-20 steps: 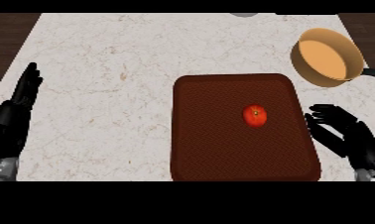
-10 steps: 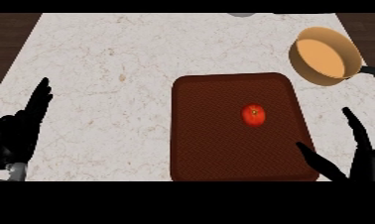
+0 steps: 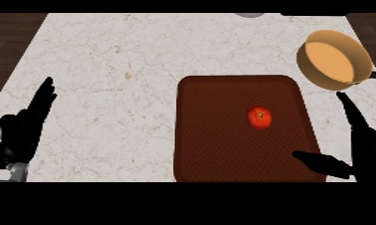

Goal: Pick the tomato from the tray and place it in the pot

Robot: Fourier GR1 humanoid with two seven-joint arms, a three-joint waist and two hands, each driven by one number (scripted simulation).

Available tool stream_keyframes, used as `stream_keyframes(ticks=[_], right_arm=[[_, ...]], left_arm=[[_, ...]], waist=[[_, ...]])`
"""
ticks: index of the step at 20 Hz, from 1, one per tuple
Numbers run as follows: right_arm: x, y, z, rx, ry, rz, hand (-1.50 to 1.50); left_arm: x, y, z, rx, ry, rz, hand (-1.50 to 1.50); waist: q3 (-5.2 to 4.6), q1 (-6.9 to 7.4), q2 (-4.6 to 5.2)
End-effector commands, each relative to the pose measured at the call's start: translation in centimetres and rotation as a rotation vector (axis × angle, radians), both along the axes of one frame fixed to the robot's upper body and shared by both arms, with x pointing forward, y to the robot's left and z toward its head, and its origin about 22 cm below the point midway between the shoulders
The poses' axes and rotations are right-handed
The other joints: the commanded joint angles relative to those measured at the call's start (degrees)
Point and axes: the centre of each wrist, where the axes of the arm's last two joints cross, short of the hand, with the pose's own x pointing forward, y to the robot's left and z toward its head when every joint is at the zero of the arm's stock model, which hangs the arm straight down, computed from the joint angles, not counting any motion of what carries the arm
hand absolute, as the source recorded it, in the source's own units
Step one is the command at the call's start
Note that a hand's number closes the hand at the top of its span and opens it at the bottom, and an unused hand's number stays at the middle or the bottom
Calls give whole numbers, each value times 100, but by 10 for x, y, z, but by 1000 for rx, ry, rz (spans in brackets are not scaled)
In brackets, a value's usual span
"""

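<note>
Since the tomato looks small, light, smooth and probably soft-skinned, it wants cupping round its middle. It lies on the tray, beyond the right hand's thumb and inward of its wide-spread fingers, touching neither. The left hand rests with its fingers straight.

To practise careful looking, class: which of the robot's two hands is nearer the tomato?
The right hand, open beside the tray, its thumb over the tray's corner near the tomato. The left hand rests far off at the counter's left edge.
</note>
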Motion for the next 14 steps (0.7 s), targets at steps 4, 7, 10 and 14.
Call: stream_keyframes(ticks=[4,7,10,14], right_arm=[[39,18,36,-81,389,68,-150],[56,41,32,-82,549,92,-150],[82,58,49,-52,632,117,-150],[103,64,44,-20,684,142,-150]], left_arm=[[6,0,-5,2,7,-20,0],[5,5,-6,-9,8,-56,0],[-2,-14,-9,11,14,-28,0],[0,1,-6,15,-19,-12,0]], waist=[[1,137,34],[2,205,45],[13,183,21],[17,56,7]])
